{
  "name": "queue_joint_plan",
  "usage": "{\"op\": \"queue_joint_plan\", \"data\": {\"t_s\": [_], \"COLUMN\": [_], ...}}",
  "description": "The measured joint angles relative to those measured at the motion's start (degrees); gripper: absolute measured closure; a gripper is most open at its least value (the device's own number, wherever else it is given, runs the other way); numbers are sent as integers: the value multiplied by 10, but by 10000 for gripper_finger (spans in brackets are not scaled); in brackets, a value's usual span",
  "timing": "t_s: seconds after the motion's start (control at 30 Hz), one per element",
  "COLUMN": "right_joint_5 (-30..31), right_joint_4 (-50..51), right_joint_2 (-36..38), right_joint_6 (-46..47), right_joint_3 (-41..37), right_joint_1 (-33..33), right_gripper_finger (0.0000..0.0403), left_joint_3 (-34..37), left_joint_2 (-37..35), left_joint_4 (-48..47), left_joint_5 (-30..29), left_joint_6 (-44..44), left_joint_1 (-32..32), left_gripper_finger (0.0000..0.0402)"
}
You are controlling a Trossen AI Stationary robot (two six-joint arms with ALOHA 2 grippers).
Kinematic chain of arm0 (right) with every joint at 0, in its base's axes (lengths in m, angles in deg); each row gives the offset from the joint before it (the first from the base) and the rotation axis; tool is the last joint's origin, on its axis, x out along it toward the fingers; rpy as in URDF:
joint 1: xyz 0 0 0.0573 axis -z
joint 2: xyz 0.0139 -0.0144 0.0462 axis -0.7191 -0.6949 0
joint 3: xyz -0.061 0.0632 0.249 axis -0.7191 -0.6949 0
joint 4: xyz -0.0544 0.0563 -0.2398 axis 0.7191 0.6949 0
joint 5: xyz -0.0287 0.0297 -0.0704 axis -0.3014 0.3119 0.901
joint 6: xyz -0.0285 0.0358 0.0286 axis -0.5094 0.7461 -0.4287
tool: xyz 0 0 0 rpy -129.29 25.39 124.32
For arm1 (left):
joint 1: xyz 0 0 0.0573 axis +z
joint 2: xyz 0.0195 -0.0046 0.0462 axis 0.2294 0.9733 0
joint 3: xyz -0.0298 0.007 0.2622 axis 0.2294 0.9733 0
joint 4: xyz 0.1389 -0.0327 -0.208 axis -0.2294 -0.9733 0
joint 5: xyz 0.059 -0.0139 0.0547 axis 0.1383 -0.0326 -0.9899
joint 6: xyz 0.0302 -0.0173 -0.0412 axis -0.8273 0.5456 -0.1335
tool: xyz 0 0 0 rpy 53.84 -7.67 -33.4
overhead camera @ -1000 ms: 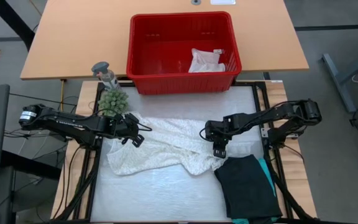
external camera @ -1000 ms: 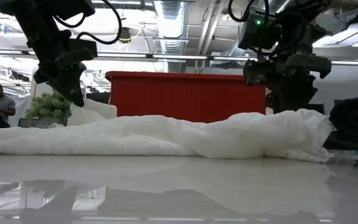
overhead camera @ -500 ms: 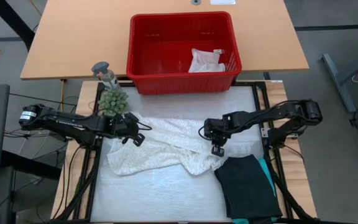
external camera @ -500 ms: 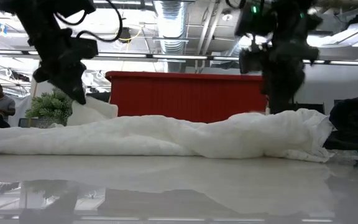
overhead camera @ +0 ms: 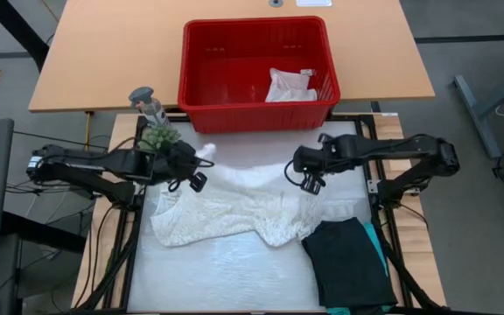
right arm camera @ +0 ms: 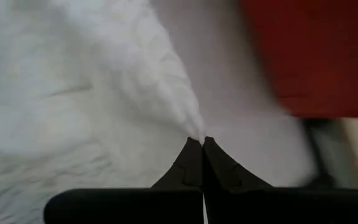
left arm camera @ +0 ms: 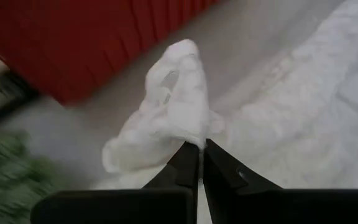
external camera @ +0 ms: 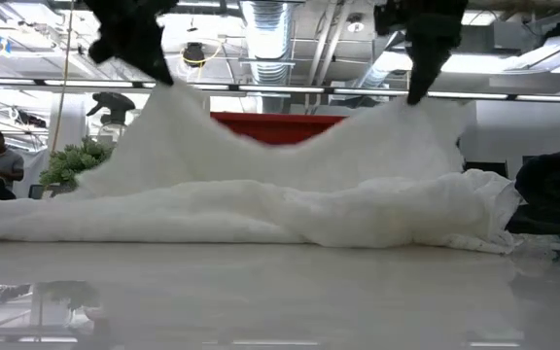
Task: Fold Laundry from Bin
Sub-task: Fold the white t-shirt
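The white lacy top (overhead camera: 234, 206) lies spread on the table (overhead camera: 234, 271) in front of the red bin (overhead camera: 256, 66) — its two far corners lifted, one pinched in the left gripper (overhead camera: 195, 171), the other in the right gripper (overhead camera: 309, 178). Both clamp tight on thin cloth; the fabric between them sags, rumpled.

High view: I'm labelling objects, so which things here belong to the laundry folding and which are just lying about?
Job:
- white lacy top, pinched by left gripper and right gripper
- red bin
- small white cloth
- black garment

Lying about:
- small plant
- grey spray bottle
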Motion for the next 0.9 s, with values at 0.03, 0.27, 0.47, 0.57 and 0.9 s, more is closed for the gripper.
{"op": "queue_joint_plan", "data": {"t_s": [0.03,0.27,0.47,0.57,0.9], "right_joint_5": [26,169,236,258,445], "right_joint_4": [19,143,180,179,127], "right_joint_2": [0,0,0,0,0], "right_joint_6": [13,116,125,111,14], "right_joint_3": [14,142,254,301,448], "right_joint_1": [0,0,0,-5,-104], "right_gripper_finger": [387,387,388,388,388], "left_joint_3": [-17,-107,-166,-194,-330], "left_joint_2": [0,0,0,0,0], "left_joint_4": [-9,-46,-62,-67,-70], "left_joint_5": [-13,-82,-107,-115,-152], "left_joint_6": [-10,-74,-122,-157,-296], "left_joint_1": [0,0,0,0,0], "left_gripper_finger": [401,401,401,401,401]}}
